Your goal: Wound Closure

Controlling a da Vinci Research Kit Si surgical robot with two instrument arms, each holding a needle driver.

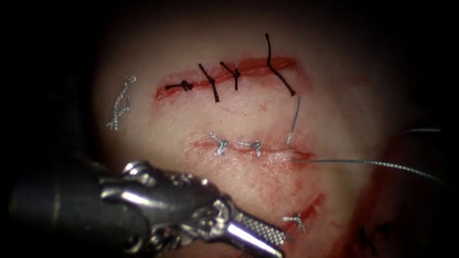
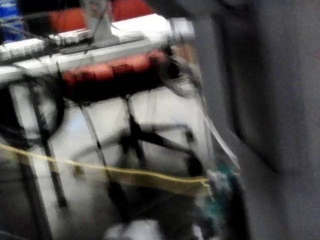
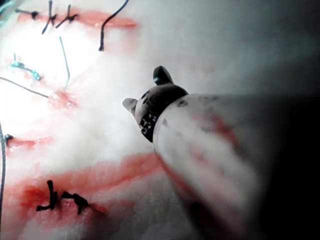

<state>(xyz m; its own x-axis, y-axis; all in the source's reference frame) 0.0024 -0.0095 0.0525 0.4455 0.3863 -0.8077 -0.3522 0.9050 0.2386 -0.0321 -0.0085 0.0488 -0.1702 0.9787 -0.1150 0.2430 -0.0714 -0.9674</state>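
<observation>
The tissue (image 1: 334, 95) carries several cuts. The middle cut (image 1: 267, 152) has two grey knots (image 1: 220, 143). From its right end a grey thread (image 1: 373, 164) runs off to the right, and a short tail (image 1: 294, 119) rises from it. My left tool (image 1: 282, 244) lies low on the left, below this cut. Its jaws stand open with the ridged face showing and nothing between them. The right tool's wrist (image 3: 150, 107) hovers over the tissue to the right of the cuts, holding nothing I can see. A thin pale arc (image 1: 420, 129) at the far right may be needle or thread.
The upper cut (image 1: 253, 67) is closed with several black stitches. A lower cut (image 1: 311, 208) bears one grey knot (image 1: 296, 220). A loose piece of grey thread (image 1: 122, 102) lies at the left. Black stitches (image 1: 368, 236) sit low on the right, amid red fluid.
</observation>
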